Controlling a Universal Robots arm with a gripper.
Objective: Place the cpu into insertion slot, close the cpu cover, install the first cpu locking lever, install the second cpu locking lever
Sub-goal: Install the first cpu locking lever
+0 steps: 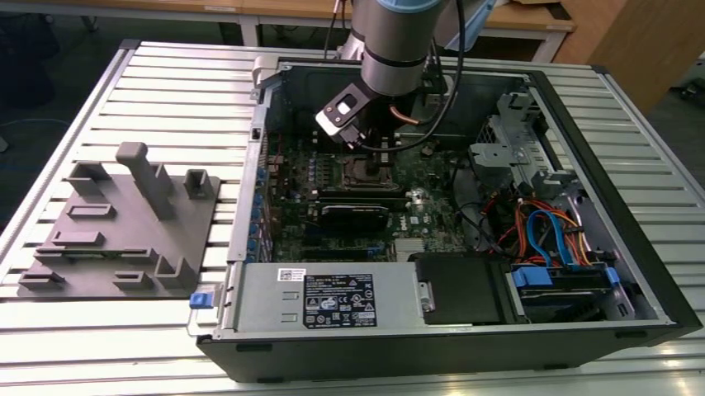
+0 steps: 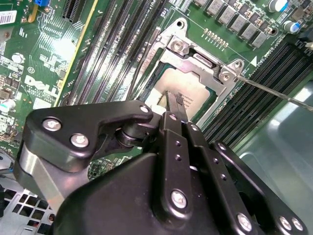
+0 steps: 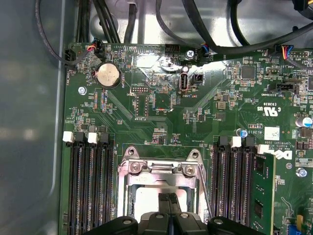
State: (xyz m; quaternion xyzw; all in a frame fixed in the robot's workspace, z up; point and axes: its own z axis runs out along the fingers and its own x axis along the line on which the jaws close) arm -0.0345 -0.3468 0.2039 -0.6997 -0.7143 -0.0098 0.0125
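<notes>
You had the arm (image 1: 395,41) reaching down into the open computer case (image 1: 441,359), which lay on its side on the slatted table (image 1: 111,346). The gripper (image 2: 173,105) hung over the motherboard (image 3: 146,112), right above the insertion slot (image 1: 367,172).

The cpu (image 2: 185,89) already sat in that slot, its grey top showing through the cut-out. The cpu cover (image 2: 195,58) looked to be lying down around it rather than standing open, though I could not tell whether it was fully flat.

The fingers (image 3: 165,204) were drawn together with only a hairline between them and gripped nothing. Their tips hovered just over the cpu's near edge. One thin locking lever (image 2: 274,93) stuck out from the socket corner, apart from the fingers and not latched.

To do this step well, you needed to:
- press on the metal frame, never on the chip;
- keep the closed tips square to the cover;
- go down slowly so nothing skated onto the nearby memory slots (image 3: 88,166).
</notes>
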